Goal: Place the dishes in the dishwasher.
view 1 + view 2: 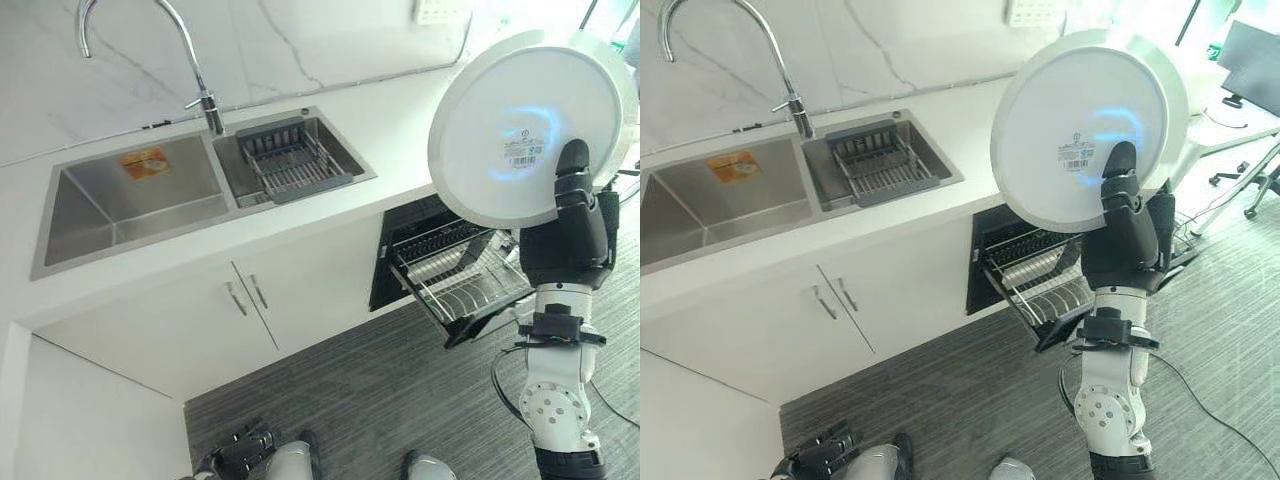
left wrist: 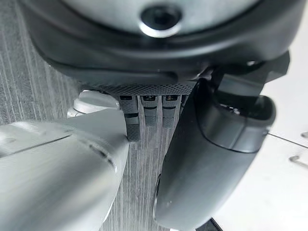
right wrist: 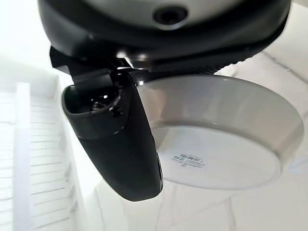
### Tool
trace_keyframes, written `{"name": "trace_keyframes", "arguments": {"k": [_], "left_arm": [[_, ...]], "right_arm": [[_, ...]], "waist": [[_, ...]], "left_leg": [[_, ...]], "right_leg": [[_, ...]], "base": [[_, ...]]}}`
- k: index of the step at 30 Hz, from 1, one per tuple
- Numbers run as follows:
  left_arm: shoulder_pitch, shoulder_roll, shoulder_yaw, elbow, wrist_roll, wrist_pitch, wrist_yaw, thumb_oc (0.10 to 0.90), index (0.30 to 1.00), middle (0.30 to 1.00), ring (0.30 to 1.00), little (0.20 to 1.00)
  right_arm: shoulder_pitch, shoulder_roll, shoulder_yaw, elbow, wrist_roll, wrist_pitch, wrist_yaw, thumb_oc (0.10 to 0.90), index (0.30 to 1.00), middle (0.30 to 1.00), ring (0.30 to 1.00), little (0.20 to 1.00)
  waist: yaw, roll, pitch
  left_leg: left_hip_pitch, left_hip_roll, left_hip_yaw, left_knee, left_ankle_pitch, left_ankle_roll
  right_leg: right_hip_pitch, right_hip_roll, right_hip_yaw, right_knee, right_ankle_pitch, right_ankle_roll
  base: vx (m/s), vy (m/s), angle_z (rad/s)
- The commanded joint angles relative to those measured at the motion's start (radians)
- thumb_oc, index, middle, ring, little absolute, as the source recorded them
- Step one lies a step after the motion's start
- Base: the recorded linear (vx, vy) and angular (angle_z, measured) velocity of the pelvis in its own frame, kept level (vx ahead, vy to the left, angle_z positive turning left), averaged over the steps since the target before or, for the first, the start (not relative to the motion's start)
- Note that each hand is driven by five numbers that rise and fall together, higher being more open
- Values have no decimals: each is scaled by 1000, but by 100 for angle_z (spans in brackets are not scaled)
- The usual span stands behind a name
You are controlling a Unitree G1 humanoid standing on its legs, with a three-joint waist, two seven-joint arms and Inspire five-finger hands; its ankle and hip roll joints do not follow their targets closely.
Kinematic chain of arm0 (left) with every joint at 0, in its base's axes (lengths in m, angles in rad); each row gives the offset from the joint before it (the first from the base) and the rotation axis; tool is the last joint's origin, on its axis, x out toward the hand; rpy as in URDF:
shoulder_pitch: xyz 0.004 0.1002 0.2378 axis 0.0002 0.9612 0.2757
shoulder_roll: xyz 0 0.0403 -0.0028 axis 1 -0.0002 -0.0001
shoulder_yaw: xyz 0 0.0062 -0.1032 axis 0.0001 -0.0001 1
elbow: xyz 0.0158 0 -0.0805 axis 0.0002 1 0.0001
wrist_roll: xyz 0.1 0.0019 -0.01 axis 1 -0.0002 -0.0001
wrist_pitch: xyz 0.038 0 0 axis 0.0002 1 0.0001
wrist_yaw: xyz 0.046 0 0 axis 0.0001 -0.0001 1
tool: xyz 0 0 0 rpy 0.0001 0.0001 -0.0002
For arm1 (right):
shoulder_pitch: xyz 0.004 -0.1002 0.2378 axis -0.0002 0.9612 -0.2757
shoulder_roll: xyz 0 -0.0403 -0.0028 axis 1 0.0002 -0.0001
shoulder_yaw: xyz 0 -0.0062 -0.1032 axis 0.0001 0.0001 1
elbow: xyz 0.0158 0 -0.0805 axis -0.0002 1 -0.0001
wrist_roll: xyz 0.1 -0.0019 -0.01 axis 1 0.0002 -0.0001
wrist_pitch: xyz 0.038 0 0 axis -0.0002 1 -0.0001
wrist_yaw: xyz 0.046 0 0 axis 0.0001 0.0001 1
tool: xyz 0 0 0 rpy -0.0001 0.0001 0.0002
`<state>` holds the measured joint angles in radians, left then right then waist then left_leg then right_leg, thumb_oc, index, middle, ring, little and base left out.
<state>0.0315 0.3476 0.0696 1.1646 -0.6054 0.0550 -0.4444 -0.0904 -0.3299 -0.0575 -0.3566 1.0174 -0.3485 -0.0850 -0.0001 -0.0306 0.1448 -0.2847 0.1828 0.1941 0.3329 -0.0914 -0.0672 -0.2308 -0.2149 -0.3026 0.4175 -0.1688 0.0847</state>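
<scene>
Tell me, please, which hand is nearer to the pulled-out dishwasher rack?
The right. The right hand is raised well above the dishwasher rack, gripping a white plate. The left hand hangs low over the floor, well to the rack's left.

One white plate [image 1: 515, 125] is up in the air. The desk [image 1: 390, 110] carries one double sink with two basins [image 1: 130, 195], one tap [image 1: 200, 70] and one drain rack [image 1: 290, 160]. Below are two cabinet doors [image 1: 200, 320], two handles [image 1: 247, 295] and one pulled-out dishwasher rack [image 1: 460, 275].
</scene>
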Motion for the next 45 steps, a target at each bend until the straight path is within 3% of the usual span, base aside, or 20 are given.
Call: {"name": "trace_keyframes", "arguments": {"k": [1, 4, 5, 8, 10, 13, 21, 25, 30, 34, 35, 36, 38, 41, 43, 45], "left_arm": [[105, -97, -96, 51, 58, 74, 18, 800, 900, 900, 900, 900], [102, -118, -102, 66, 74, 43, 17, 800, 900, 900, 900, 900], [101, -131, -111, 67, 81, 27, 12, 800, 900, 900, 900, 900], [118, -150, -114, 63, 52, 13, 22, 800, 900, 900, 900, 900], [127, -143, -123, 85, 52, -1, 11, 800, 900, 900, 900, 900], [126, -141, -126, 121, 66, -11, 12, 800, 900, 900, 900, 900], [119, -148, -112, 171, 78, -9, 48, 800, 900, 900, 900, 900], [111, -136, -117, 170, 97, -7, 68, 800, 900, 900, 900, 900], [114, -125, -119, 166, 77, -6, 73, 800, 900, 900, 900, 900], [120, -125, -136, 162, 118, -10, 70, 800, 900, 900, 900, 900], [121, -124, -163, 153, 147, -19, 91, 800, 900, 900, 900, 900], [117, -121, -186, 142, 143, -17, 107, 800, 900, 900, 900, 900], [110, -111, -184, 133, 136, -4, 105, 800, 900, 900, 900, 900], [93, -92, -164, 119, 168, 19, 99, 800, 900, 900, 900, 900], [79, -78, -169, 85, 179, 55, 113, 800, 900, 900, 900, 900], [70, -69, -173, 57, 188, 85, 128, 800, 900, 900, 900, 900]], "right_arm": [[-165, -89, -16, -74, -46, -77, 11, 400, 300, 300, 300, 300], [-152, -107, -25, -64, -41, -71, -3, 400, 300, 300, 300, 300], [-133, -115, -40, -63, -33, -71, -7, 400, 300, 300, 300, 300], [-138, -92, -22, -50, -28, -51, 1, 400, 300, 300, 300, 300], [-135, -64, 8, -56, -68, -53, -24, 400, 300, 300, 300, 300], [-133, -46, 34, -65, -102, -45, -74, 400, 300, 300, 300, 300], [-63, -44, 46, -77, -96, 20, -122, 400, 300, 300, 300, 300], [-34, -24, 43, -87, -55, 86, -120, 400, 300, 300, 300, 300], [-32, 5, 79, -83, -35, 102, -70, 400, 300, 300, 300, 300], [-36, 21, 97, -75, -101, 105, -112, 400, 300, 300, 300, 300], [-44, 21, 109, -76, -153, 93, -114, 400, 300, 300, 300, 300], [-46, 10, 113, -83, -185, 101, -107, 400, 300, 300, 300, 300], [-49, -7, 108, -82, -196, 100, -94, 400, 300, 300, 300, 300], [-36, -34, 87, -86, -218, 91, -74, 400, 300, 300, 300, 300], [-28, -58, 63, -97, -257, 87, -101, 400, 300, 300, 300, 300], [-36, -75, 49, -99, -272, 92, -125, 400, 300, 300, 300, 300]], "waist": [[0, 17, -20], [-5, 19, -9], [-3, 20, -1], [20, 43, 4], [30, 64, 3], [51, 74, 0], [38, 60, -33], [30, 47, -41], [32, 44, -36], [25, 47, -22], [13, 65, -6], [7, 62, 4], [5, 55, 11], [-9, 26, 17], [-37, 24, 19], [-45, 19, 20]], "left_leg": [[233, 92, 73, -33, -92, -46], [236, 114, 132, -33, -37, -54], [228, 71, 141, -33, -40, -43], [189, -48, 72, -33, -81, -10], [136, -66, 61, -33, -67, -10], [72, -78, 41, -33, -38, -14], [106, -100, 35, -33, -82, 13], [137, -139, 15, -33, -113, 41], [153, -161, 2, -33, -129, 69], [159, -165, -14, -33, -132, 95], [148, -166, -64, -33, -124, 107], [147, -172, -88, -33, -127, 106], [152, -173, -95, -33, -135, 101], [172, -185, -93, -33, -167, 91], [188, -178, -111, -33, -180, 84], [196, -170, -126, -33, -190, 79]], "right_leg": [[104, 33, 36, -117, 15, 35], [125, 41, -4, -117, -2, 13], [135, 39, -21, -117, -9, 9], [134, 72, 9, -117, -14, 11], [149, 106, 19, -117, -30, 0], [167, 135, 25, -117, -53, -14], [179, 119, 9, -117, -76, -6], [183, 101, 18, -117, -63, 4], [198, 84, 19, -117, -44, 17], [236, 95, 19, -117, 79, 38], [209, 139, 51, -60, 185, 40], [166, 128, 60, -77, 195, 33], [148, 99, 63, -117, 176, 29], [20, 10, 155, -117, 118, 53], [-60, 2, 249, -117, 146, 70], [-77, 3, 265, -117, 154, 78]], "base": [[12, -630, -53], [4, -431, -21], [8, -204, 43], [69, -116, 39], [147, -87, -22], [151, -37, -19], [146, 105, -16], [157, 159, -23], [101, 179, 1], [112, 220, 5], [115, 134, 0], [109, 56, 6], [69, -119, 3], [117, -268, -4], [192, -408, 33], [163, -409, 76]]}}
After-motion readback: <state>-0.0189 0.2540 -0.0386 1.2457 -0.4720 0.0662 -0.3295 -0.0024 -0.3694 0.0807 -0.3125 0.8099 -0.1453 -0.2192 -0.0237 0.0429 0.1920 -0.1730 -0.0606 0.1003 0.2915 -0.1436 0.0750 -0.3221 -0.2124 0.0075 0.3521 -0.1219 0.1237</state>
